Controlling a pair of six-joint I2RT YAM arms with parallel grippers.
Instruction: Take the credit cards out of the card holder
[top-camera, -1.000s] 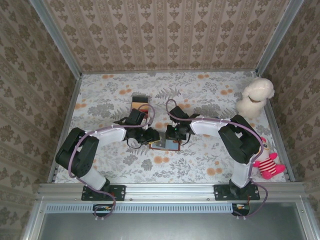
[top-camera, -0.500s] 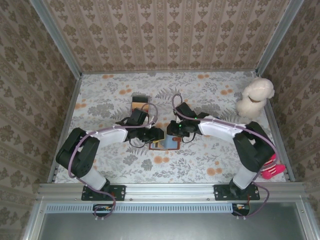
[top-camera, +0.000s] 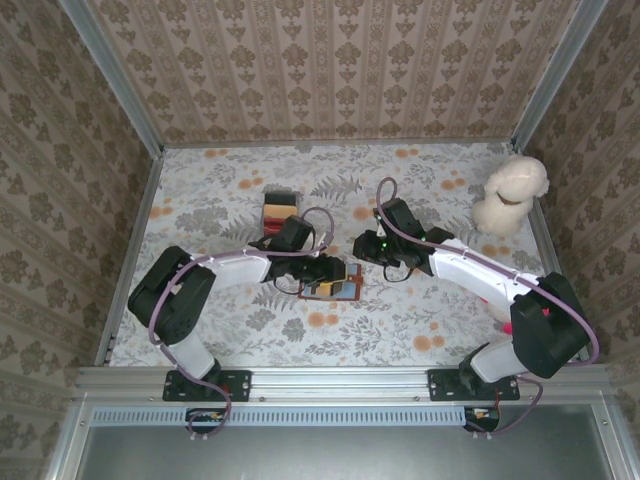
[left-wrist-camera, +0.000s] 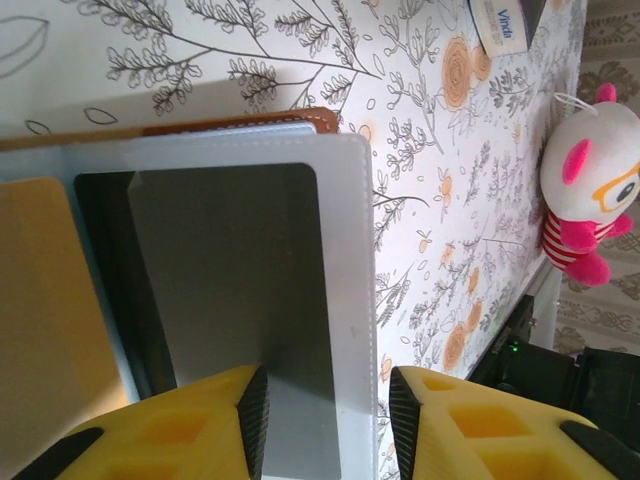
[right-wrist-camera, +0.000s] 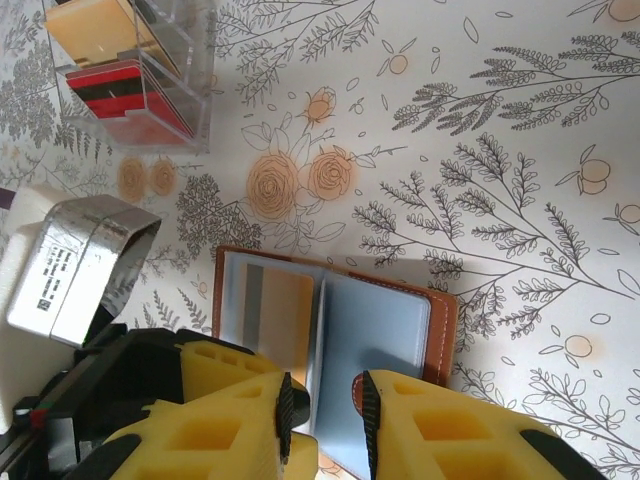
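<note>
The card holder (top-camera: 338, 287) lies open on the floral table, brown leather with grey-blue pockets. In the right wrist view the card holder (right-wrist-camera: 385, 335) shows a tan-orange card (right-wrist-camera: 283, 312) in its left pocket. In the left wrist view a dark grey card (left-wrist-camera: 235, 290) sits in a grey-blue pocket, with the tan-orange card (left-wrist-camera: 40, 330) beside it. My left gripper (left-wrist-camera: 328, 420) is open, its fingers straddling that pocket's edge; from above, the left gripper (top-camera: 325, 272) is over the holder's middle. My right gripper (top-camera: 364, 247) hovers up and right of the holder; the right gripper (right-wrist-camera: 327, 410) is narrowly open and holds nothing.
A clear box (top-camera: 281, 205) with red-and-cream striped contents stands behind the holder. A white plush (top-camera: 511, 193) sits at the back right. A pink-and-white toy (left-wrist-camera: 590, 180) lies near the right edge. A small white printed piece (left-wrist-camera: 497, 25) lies on the table.
My right gripper has pulled back up and to the right, off the card holder. My left gripper has slid right onto the holder.
</note>
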